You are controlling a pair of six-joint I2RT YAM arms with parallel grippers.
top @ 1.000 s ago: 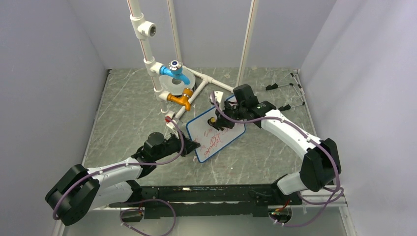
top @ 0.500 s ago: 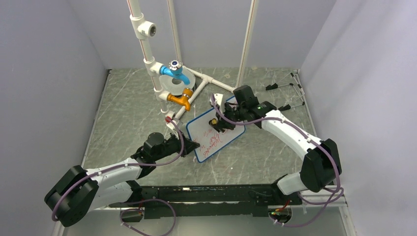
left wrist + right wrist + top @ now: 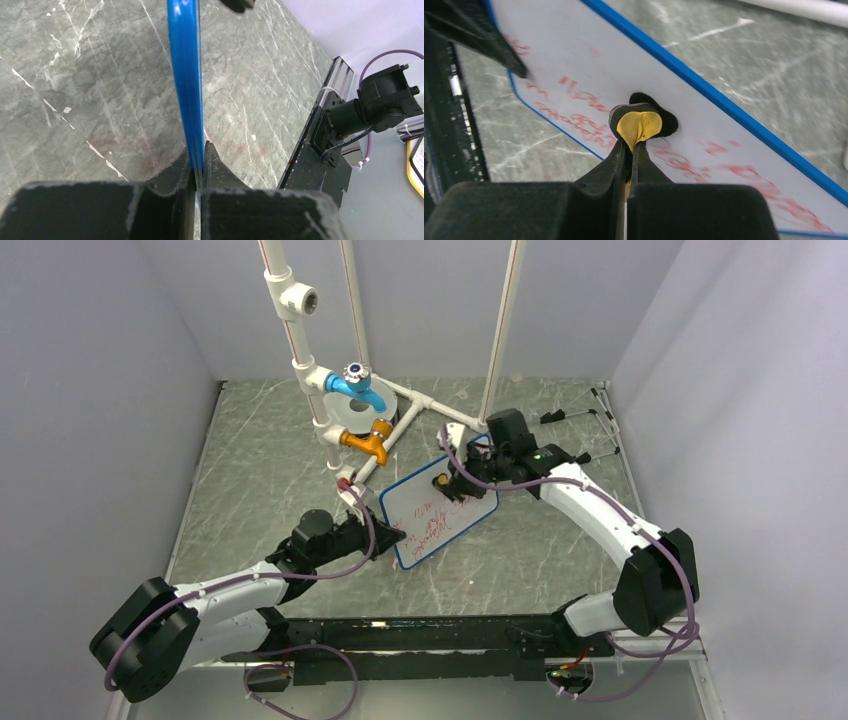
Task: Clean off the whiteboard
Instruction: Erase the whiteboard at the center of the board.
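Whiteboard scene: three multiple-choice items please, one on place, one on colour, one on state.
1. Where does the left gripper hold the small white blue-rimmed whiteboard?
A) the middle of its face
B) its blue rim
C) nowhere
2. The handwriting on the whiteboard is:
A) red
B) black
C) green
3. The right gripper is:
A) open
B) shut on nothing
C) shut on a small yellow eraser with black felt
Key: 1 B, the left wrist view shows the rim pinched in the jaws. 2 A, red strokes cross the face. 3 C, the right wrist view shows the eraser clamped at the board's face.
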